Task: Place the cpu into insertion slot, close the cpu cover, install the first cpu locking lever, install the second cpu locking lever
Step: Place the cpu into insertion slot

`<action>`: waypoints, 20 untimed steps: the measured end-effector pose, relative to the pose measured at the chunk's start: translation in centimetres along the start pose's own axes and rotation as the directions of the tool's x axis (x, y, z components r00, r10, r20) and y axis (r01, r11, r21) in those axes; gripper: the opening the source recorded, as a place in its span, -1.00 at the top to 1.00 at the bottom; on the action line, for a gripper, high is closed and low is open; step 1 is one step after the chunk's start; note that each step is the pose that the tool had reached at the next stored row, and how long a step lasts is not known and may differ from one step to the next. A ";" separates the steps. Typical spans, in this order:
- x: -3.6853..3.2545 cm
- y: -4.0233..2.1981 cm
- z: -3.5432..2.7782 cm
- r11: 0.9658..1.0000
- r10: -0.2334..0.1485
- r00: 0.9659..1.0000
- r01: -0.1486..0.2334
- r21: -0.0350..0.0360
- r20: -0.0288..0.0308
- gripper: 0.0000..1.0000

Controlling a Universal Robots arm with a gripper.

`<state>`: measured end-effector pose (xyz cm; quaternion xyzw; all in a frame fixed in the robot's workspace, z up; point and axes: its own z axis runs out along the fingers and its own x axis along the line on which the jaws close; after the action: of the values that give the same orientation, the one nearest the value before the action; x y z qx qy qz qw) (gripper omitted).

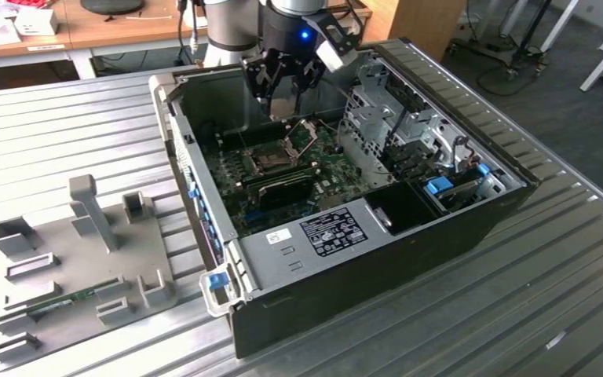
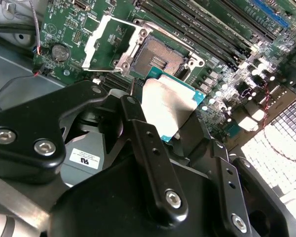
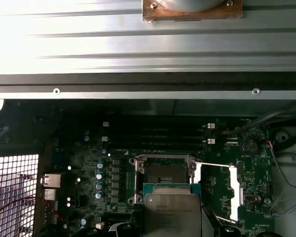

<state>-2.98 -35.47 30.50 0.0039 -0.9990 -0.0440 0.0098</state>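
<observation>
My gripper (image 1: 279, 100) hangs inside the open computer case, shut on the cpu (image 2: 167, 106), a silvery square chip with a teal edge. The black fingers (image 2: 138, 133) clamp it from two sides. Just beyond the held cpu lies the insertion slot (image 2: 160, 58), its dark centre uncovered. In the first wrist view the cpu (image 3: 171, 212) hovers at the near edge of the insertion slot (image 3: 165, 173), apart from it. The cpu cover (image 2: 106, 42) stands swung open beside the slot, and it also shows in the first wrist view (image 3: 232, 190). A thin lever wire (image 3: 212, 165) sticks out at the slot's side.
The case (image 1: 407, 236) lies on its side on a ribbed metal table (image 1: 60, 133). Long black memory slots (image 3: 158, 136) run beside the socket. A metal drive cage (image 1: 385, 118) rises on the exterior view's right. A grey fixture plate (image 1: 82, 259) holds a memory stick (image 1: 66, 301).
</observation>
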 end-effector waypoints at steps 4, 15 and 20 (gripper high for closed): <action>0.00 0.00 0.02 1.000 0.000 1.000 0.000 0.000 0.000 -0.08; 0.00 -0.02 0.22 1.000 0.000 1.000 0.000 0.000 0.000 -0.08; -0.01 -0.04 0.43 1.000 0.000 1.000 0.000 0.000 0.000 -0.08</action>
<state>-2.98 -35.47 30.07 0.0039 -0.9990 -0.0440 0.0098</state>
